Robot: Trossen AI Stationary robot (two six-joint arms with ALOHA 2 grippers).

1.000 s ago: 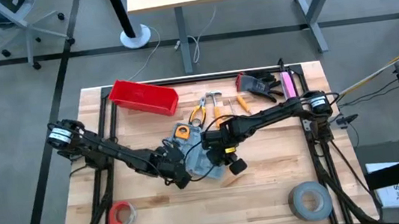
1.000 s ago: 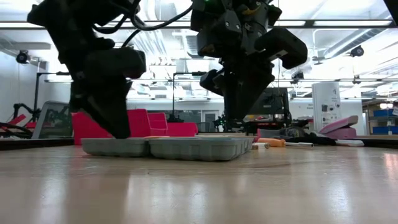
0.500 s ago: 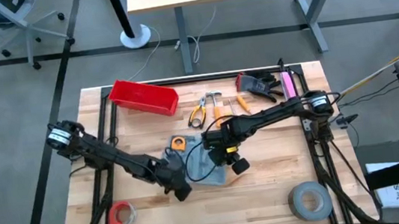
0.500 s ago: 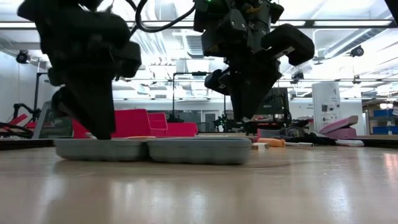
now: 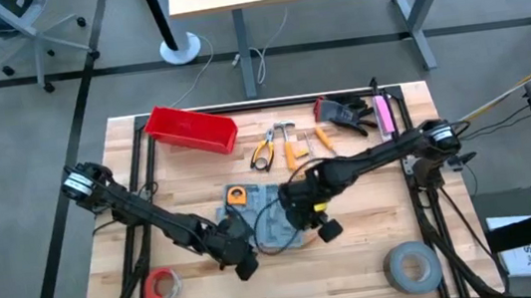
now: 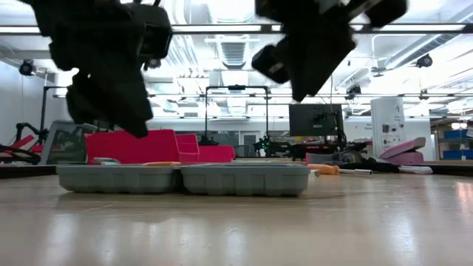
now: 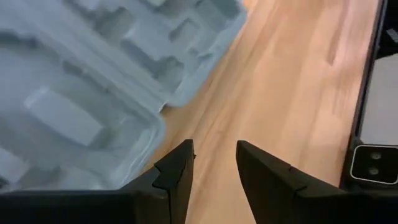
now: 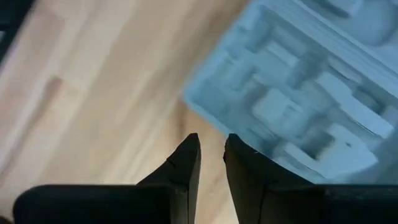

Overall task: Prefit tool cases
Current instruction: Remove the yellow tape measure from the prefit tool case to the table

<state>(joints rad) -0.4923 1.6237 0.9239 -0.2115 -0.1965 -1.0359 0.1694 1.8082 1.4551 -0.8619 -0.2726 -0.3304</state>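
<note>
Both grippers have lifted off the tool case [image 6: 182, 179]; left gripper [image 7: 214, 163] and right gripper [image 8: 211, 158] part-open, empty. Case lies open on worktop [image 5: 358, 254], ready for tools.

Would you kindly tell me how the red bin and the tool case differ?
The red bin is red; the tool case is grey-blue. The bin sits near the table's far edge, the case mid-table. The bin stands taller; the case lies opened flat in two recessed halves. Both are rectangular.
</note>
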